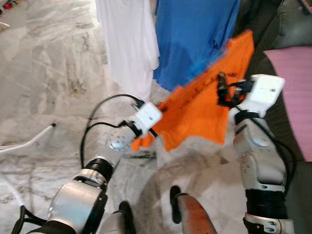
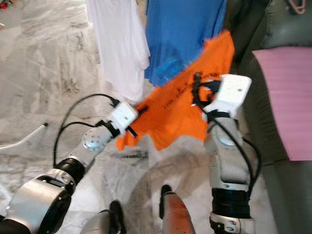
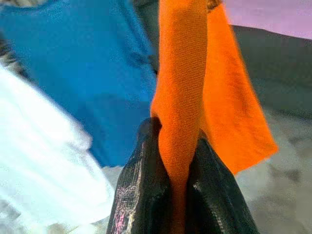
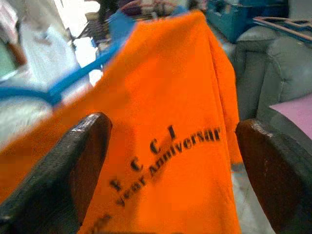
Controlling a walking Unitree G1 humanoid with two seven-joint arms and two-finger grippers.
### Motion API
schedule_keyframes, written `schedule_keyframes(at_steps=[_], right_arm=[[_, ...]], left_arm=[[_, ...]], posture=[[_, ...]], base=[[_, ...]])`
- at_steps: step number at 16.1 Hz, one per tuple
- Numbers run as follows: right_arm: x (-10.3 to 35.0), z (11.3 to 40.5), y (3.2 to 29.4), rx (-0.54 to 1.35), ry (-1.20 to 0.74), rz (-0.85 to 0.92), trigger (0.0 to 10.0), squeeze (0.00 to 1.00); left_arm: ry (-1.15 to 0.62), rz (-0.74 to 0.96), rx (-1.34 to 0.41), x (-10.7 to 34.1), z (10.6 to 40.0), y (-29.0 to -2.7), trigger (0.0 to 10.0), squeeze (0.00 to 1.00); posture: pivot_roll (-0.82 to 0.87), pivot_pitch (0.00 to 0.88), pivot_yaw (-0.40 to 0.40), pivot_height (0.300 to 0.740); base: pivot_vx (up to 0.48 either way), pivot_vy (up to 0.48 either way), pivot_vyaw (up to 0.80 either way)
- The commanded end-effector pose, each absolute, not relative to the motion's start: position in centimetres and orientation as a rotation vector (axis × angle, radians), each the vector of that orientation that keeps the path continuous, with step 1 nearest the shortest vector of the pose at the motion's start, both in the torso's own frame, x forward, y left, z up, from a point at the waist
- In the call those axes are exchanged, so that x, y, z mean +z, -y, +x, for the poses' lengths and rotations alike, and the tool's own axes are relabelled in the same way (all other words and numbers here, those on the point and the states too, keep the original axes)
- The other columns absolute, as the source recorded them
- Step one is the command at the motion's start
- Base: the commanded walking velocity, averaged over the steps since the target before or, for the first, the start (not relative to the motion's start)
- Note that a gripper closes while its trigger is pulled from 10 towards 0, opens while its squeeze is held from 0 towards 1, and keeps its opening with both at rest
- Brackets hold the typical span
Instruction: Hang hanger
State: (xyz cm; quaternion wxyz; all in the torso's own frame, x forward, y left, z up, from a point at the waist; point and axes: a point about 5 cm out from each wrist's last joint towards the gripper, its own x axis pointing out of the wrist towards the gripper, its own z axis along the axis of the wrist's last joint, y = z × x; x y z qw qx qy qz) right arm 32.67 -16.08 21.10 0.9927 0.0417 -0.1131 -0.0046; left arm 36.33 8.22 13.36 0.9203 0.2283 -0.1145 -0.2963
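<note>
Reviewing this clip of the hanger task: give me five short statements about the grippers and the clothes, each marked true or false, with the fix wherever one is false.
1. The left gripper is shut on the orange shirt. True.
2. The right gripper is clamped tight on the orange shirt. False: its two fingers stand wide apart, with the shirt between them.
3. A white garment hangs beside a blue one. True.
4. The orange shirt lies flat on the marble floor. False: it is held up in the air, stretched between the two arms.
5. The orange shirt carries dark printed lettering. True.
</note>
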Motion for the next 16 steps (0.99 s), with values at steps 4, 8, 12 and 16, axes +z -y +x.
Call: schedule_keyframes(at_steps=[4, 8, 12, 16], right_arm=[[20.6, 32.9, 15.0, 0.056, 0.196, 0.048, 10.0, 0.00], [22.9, 33.7, 15.3, 0.075, 0.286, 0.068, 10.0, 0.00], [24.8, 33.9, 15.8, 0.115, 0.361, 0.137, 10.0, 0.00], [25.1, 34.1, 16.5, 0.097, 0.382, 0.150, 10.0, 0.00]], left_arm=[[0.297, 0.454, -0.458, 14.5, 36.9, -9.7, 0.0, 0.00], [0.345, 0.540, -0.555, 14.4, 36.3, -9.0, 0.0, 0.00], [0.341, 0.577, -0.627, 14.0, 35.9, -9.0, 0.0, 0.00], [0.351, 0.584, -0.704, 13.7, 35.4, -8.7, 0.0, 0.00]], posture=[[-0.20, 0.242, -0.045, 0.740], [-0.19, 0.250, -0.016, 0.740], [-0.19, 0.262, 0.006, 0.740], [-0.19, 0.277, 0.030, 0.740]], base=[[0.000, 0.000, 0.00], [0.000, 0.000, 0.00], [0.000, 0.000, 0.00], [0.000, 0.000, 0.00]])
